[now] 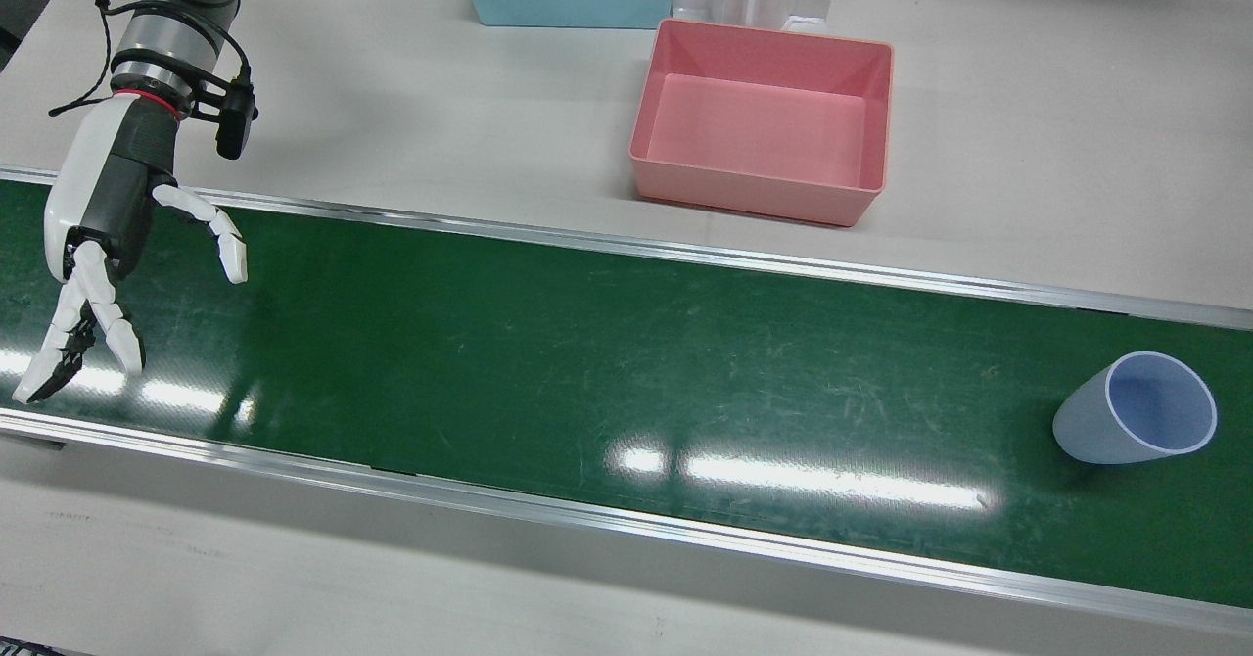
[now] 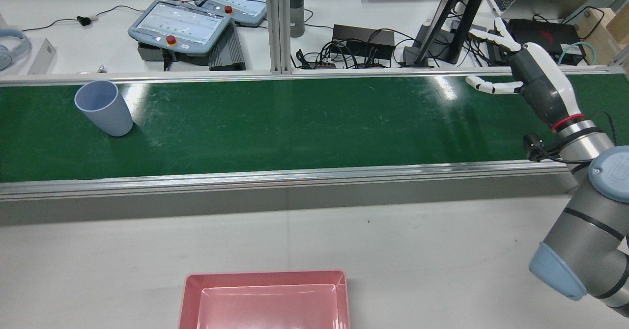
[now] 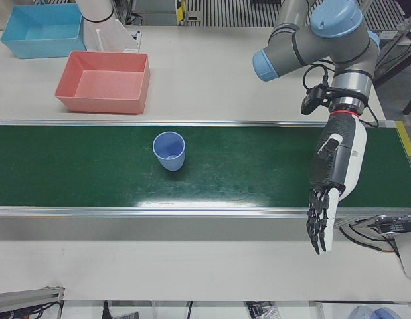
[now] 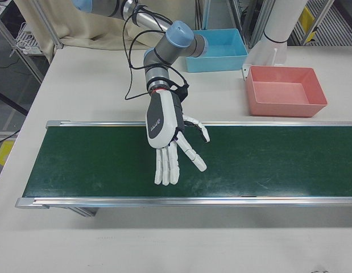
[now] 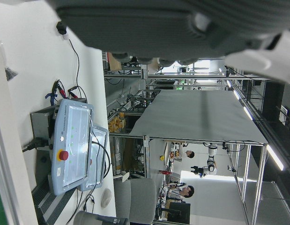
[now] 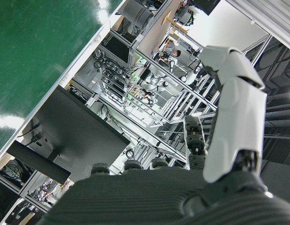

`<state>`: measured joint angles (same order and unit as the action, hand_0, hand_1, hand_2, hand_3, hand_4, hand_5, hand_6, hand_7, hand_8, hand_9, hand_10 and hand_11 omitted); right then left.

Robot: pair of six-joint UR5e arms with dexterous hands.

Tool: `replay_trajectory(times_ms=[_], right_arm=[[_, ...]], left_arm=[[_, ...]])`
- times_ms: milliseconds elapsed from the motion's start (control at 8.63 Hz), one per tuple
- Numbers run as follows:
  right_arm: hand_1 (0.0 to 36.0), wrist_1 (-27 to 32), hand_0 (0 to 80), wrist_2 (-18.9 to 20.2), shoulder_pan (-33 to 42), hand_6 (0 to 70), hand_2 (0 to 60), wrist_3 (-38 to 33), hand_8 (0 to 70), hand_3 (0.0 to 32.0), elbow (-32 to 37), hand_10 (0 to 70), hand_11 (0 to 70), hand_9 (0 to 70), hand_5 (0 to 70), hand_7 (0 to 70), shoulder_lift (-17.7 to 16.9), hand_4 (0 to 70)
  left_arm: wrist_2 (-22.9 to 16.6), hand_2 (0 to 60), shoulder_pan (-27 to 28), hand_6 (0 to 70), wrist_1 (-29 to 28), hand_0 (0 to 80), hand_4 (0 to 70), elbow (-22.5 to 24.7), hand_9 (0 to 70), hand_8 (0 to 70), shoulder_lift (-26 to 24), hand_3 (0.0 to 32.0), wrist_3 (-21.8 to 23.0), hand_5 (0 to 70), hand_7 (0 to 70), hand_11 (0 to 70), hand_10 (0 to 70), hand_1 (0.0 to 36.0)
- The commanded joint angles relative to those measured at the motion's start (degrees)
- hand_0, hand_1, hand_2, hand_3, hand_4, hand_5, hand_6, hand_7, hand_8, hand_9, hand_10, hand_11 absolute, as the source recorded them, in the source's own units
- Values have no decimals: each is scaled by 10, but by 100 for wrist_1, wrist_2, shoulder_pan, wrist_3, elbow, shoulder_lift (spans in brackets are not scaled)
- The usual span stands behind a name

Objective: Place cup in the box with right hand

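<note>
The right hand (image 1: 108, 245) was held spread and empty over the green belt (image 1: 587, 343), well apart from the upright blue cup (image 1: 1136, 421); pink box (image 1: 764, 127) sat empty. The left hand (image 3: 334, 179) was seen splayed, holding nothing.

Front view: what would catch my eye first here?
Probably the white right robot hand, fingers spread, over the green belt at the view's left. Then the pale blue cup alone at the belt's right end, and the empty pink box on the table beyond.
</note>
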<state>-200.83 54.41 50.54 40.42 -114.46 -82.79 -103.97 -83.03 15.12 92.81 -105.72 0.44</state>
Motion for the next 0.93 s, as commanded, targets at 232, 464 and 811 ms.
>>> replay_trajectory(times_ms=[232, 464, 811], right_arm=[[289, 0, 519, 0, 0, 13, 298, 0, 0, 0, 29, 0, 0, 3, 71, 0, 0, 0], [286, 0, 522, 0, -9, 12, 282, 0, 0, 0, 38, 0, 0, 3, 71, 0, 0, 0], [289, 0, 519, 0, -9, 12, 298, 0, 0, 0, 38, 0, 0, 4, 71, 0, 0, 0]], left_arm=[[0, 0, -2, 0, 0, 0, 0, 0, 0, 0, -1, 0, 0, 0, 0, 0, 0, 0], [0, 0, -2, 0, 0, 0, 0, 0, 0, 0, -1, 0, 0, 0, 0, 0, 0, 0], [0, 0, 6, 0, 0, 0, 0, 0, 0, 0, 7, 0, 0, 0, 0, 0, 0, 0]])
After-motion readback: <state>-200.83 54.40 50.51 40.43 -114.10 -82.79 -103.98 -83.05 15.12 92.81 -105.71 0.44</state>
